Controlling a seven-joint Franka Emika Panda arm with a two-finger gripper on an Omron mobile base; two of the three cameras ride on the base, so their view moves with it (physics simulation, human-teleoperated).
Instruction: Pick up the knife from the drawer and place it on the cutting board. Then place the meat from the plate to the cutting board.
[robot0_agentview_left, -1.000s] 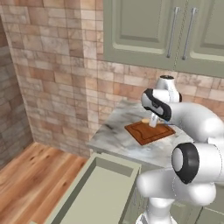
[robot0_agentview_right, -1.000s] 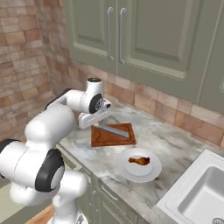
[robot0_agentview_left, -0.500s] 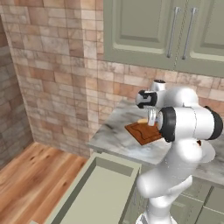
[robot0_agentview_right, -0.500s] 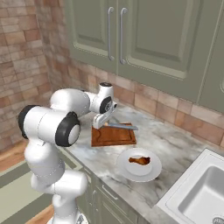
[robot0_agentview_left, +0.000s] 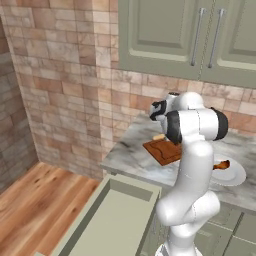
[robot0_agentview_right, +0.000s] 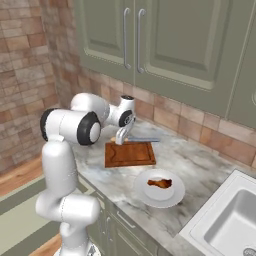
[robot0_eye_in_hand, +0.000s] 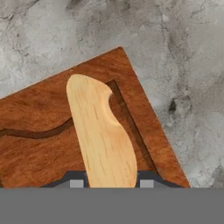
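Knife: we have the knife (robot0_eye_in_hand: 103, 135) pinched by its tan wooden handle, the grey-blue blade sticking out sideways past the far edge of the cutting board (robot0_agentview_right: 129, 153) in the right base view.
Gripper: the gripper (robot0_eye_in_hand: 108, 183) is clamped on that handle, a finger tip (robot0_eye_in_hand: 75, 182) on either side, and it hangs low over the board's far left corner.
What just changed: half a second back the hand already held the knife over the board; now the arm has swung round and kept the knife over the wood.
Cutting board: it lies on the marble counter (robot0_agentview_right: 200, 175) near the front edge, nothing resting on it that we can see.
Meaning for the task: we judge the carry from the drawer (robot0_agentview_left: 112, 220) as good as done; what remains of this step is lowering and letting go.
Watch for: the blade overhangs the board's back edge, so we'd want it set further in.
Meat: the meat (robot0_agentview_right: 159, 183) sits on the plate (robot0_agentview_right: 170, 197), just right of the board, untouched.
Drawer: open below the counter, its pale inside bare where we can see it.
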